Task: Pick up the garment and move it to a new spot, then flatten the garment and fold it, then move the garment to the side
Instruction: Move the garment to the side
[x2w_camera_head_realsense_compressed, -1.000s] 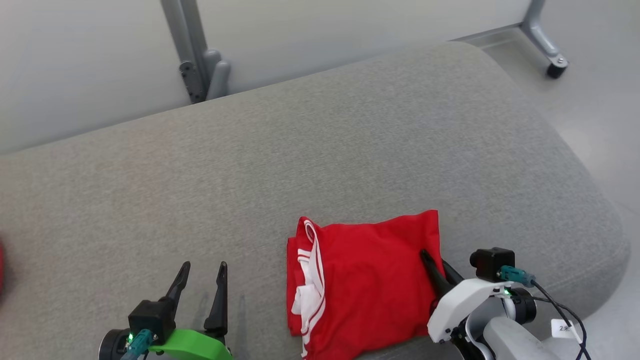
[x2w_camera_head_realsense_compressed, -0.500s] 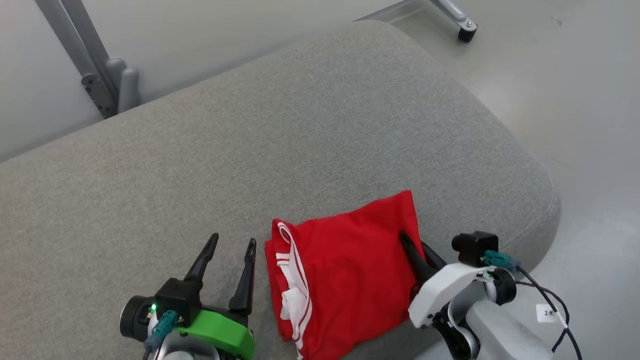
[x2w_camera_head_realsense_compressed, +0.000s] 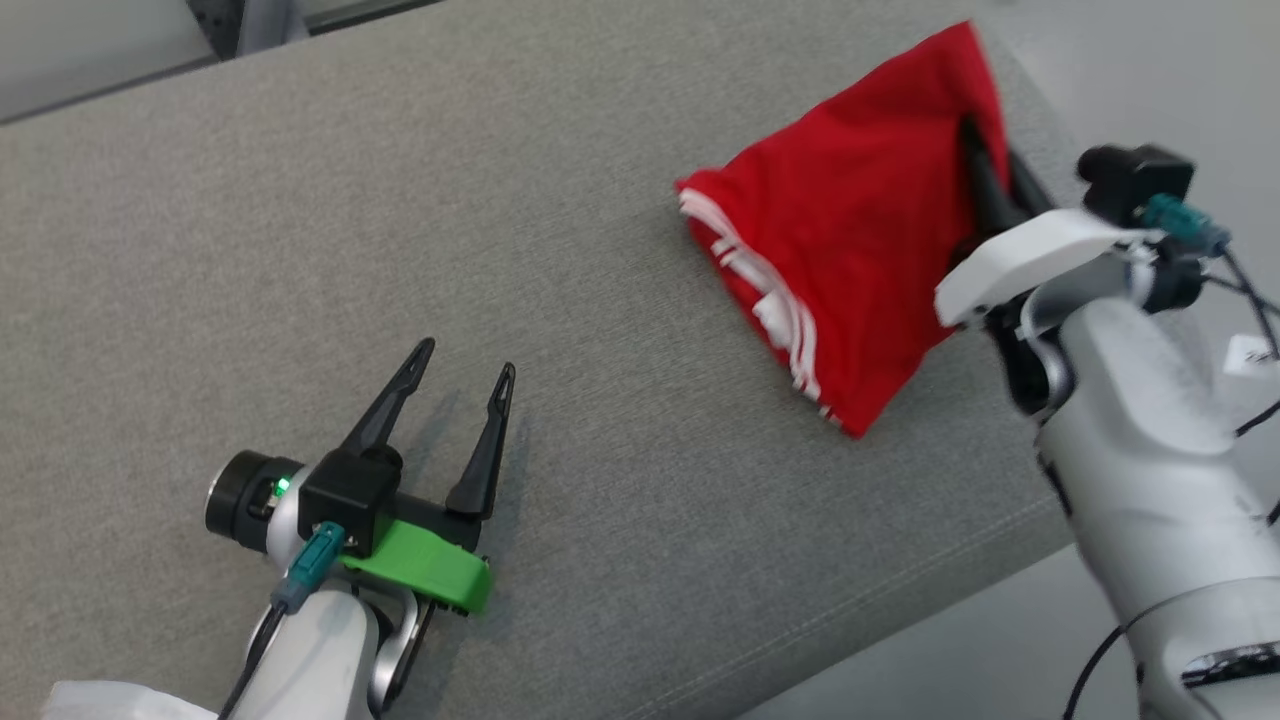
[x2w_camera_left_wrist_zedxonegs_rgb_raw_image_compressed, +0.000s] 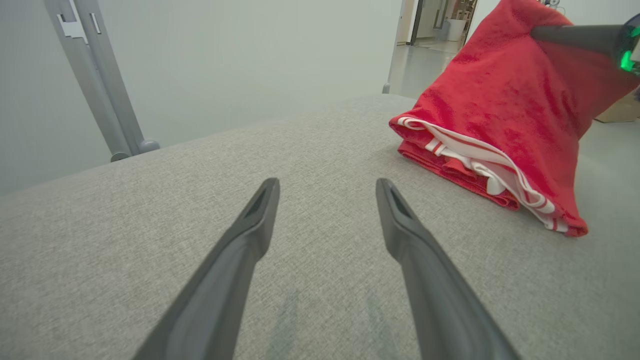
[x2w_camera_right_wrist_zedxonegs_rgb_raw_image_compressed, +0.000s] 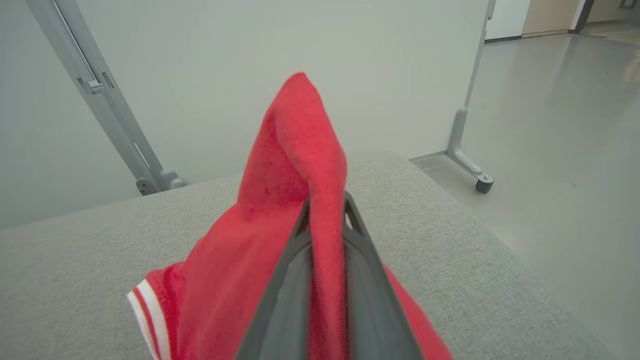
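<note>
The right gripper's (x2w_camera_right_wrist_zedxonegs_rgb_raw_image_compressed: 326, 204) fingers clench the folded red garment (x2w_camera_head_realsense_compressed: 850, 230), holding one edge raised above the grey upholstered tabletop (x2w_camera_head_realsense_compressed: 500, 200). The left gripper's (x2w_camera_head_realsense_compressed: 468, 356) fingers are spread and empty.

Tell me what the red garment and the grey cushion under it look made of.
Garment: soft matte knit, likely cotton or polyester; it sags in folds from the right gripper. Cushion: woven grey upholstery, matte, by its flecked weave and stitched seam.

No legible text, brand or number; white tag (x2w_camera_head_realsense_compressed: 1256, 350) at head view's right edge unreadable.
</note>
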